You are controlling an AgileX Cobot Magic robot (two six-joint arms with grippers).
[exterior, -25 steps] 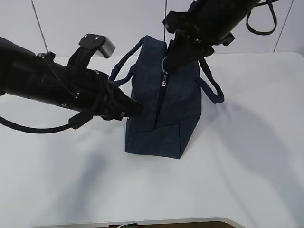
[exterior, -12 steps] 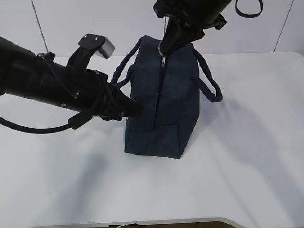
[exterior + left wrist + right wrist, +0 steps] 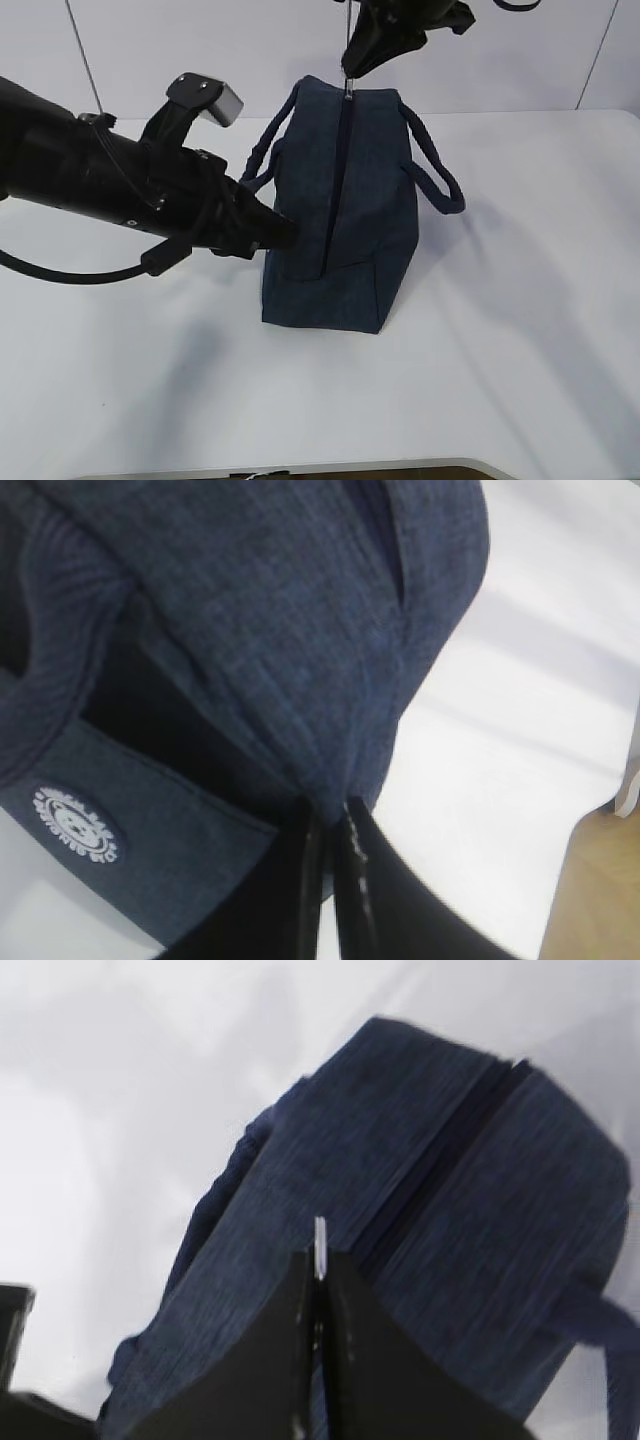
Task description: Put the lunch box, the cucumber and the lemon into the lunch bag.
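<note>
Your right gripper (image 3: 348, 72), at the top centre of the exterior view, has climbed over the last second, drawing the metal ring pull (image 3: 320, 1247) from partway down the end of the large dark navy fabric lunch bag (image 3: 340, 215) up to its top edge. The zipper line (image 3: 338, 180) that showed a gap a second ago now reads as one dark seam running down the middle of the bag's end. In the right wrist view the fingers are pressed together on that thin silvery pull, with the bag below them.

Your left gripper (image 3: 328, 832) has not moved: it comes in from the left of the exterior view to the bag's lower left side. In the left wrist view its fingers are pinched narrow on a fold of the navy fabric, near the small white round logo (image 3: 75, 825), steadying the bag against the pull.

The bag stands upright in the middle of the white table (image 3: 520, 330), its two loop handles (image 3: 435, 170) drooping to either side. No lunch box, cucumber or lemon shows anywhere on the table, so they are most likely already inside. By that reading, you are at the closing stroke of the task, with little left but letting go.
</note>
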